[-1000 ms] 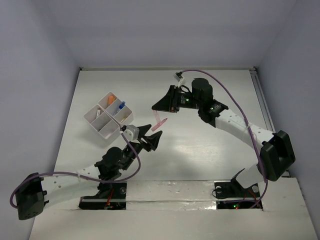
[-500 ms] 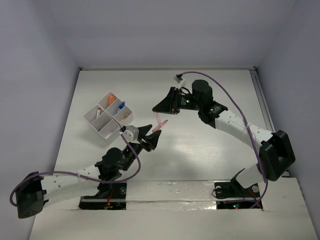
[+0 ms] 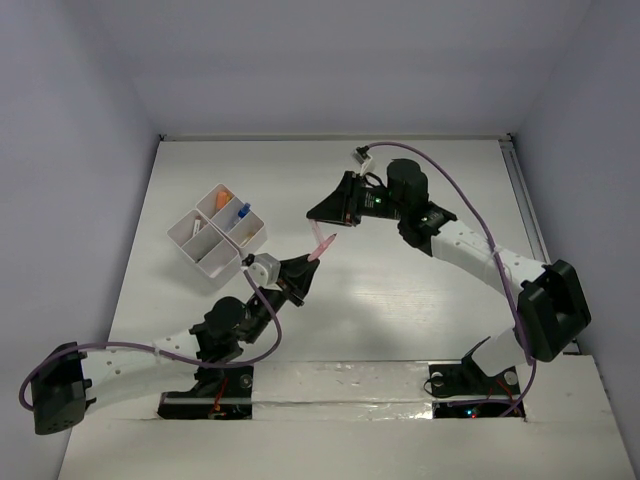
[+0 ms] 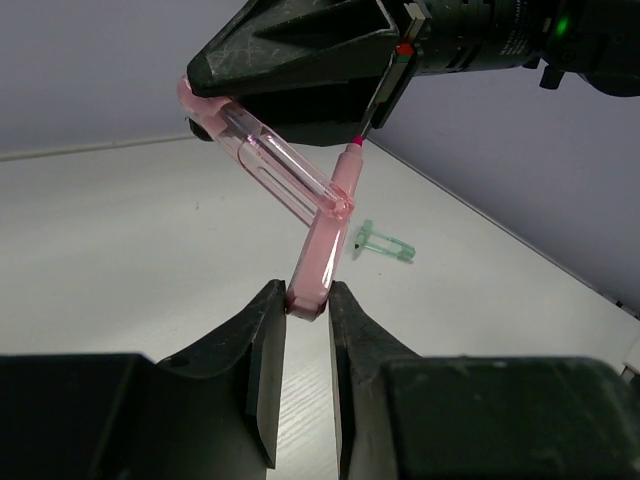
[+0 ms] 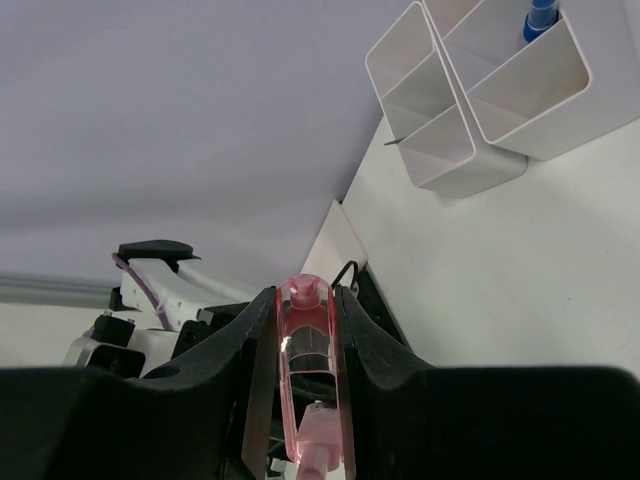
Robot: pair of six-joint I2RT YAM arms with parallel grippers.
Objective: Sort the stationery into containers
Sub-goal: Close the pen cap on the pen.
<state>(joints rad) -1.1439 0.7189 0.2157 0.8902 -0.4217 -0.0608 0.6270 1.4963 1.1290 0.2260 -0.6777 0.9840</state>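
Note:
A pink marker-like piece (image 3: 320, 245), with a clear pink cap (image 5: 305, 345) and an opaque pink body (image 4: 322, 250), hangs in the air between both grippers. My right gripper (image 3: 322, 224) is shut on the cap end, which shows in the right wrist view between its fingers (image 5: 305, 296). My left gripper (image 3: 307, 264) is below it, with its fingertips closed on the lower end of the pink body (image 4: 306, 298). The white compartment tray (image 3: 200, 256) stands to the left and holds an orange piece (image 3: 226, 195) and a blue item (image 3: 243, 211).
A small green piece (image 4: 385, 242) lies on the white table beyond the grippers. The tray also shows in the right wrist view (image 5: 455, 160), with the blue item (image 5: 540, 15) in one compartment. Walls enclose the table at the left, back and right.
My left gripper has moved up to the hanging pink piece and narrowed its jaws onto its lower end. My right gripper has stayed nearly still with the cap end.

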